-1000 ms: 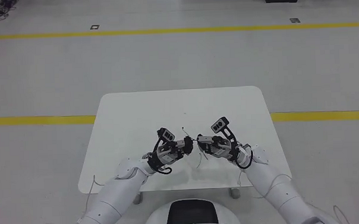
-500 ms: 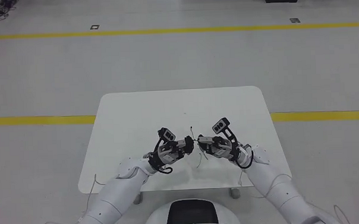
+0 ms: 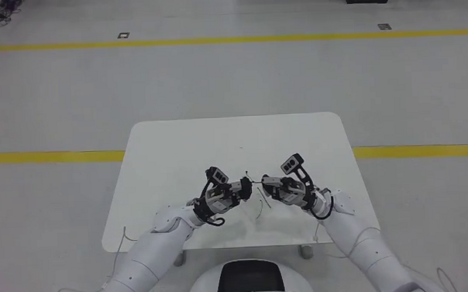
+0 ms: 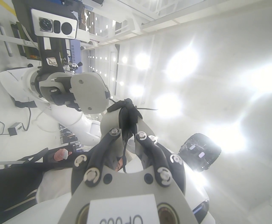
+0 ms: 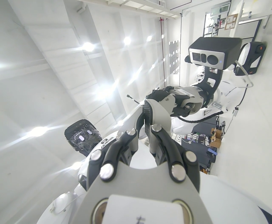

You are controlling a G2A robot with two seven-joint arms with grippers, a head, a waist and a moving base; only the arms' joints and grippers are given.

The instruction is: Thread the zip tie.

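Note:
A thin black zip tie (image 3: 251,179) is held in the air between both grippers, above the near middle of the white table (image 3: 218,139). My left gripper (image 3: 242,189) is shut on it. In the left wrist view the black strap (image 4: 127,118) runs down between the fingers, and a short end (image 4: 149,109) pokes out past the left gripper (image 4: 127,108). My right gripper (image 3: 266,187) faces it, almost tip to tip. In its own view the right gripper (image 5: 144,107) is shut, with a thin piece of the zip tie (image 5: 132,99) sticking out beside the tips.
The table's near edge (image 3: 222,245) lies just below the two wrists, and its far half is bare. Grey floor with yellow lines (image 3: 56,157) surrounds the table. Thin strands (image 3: 259,209) lie on the table below the grippers.
The zip tie's upright free end has become shorter and shifted slightly right. The right gripper has edged a little to the right. Both grippers keep their hold.

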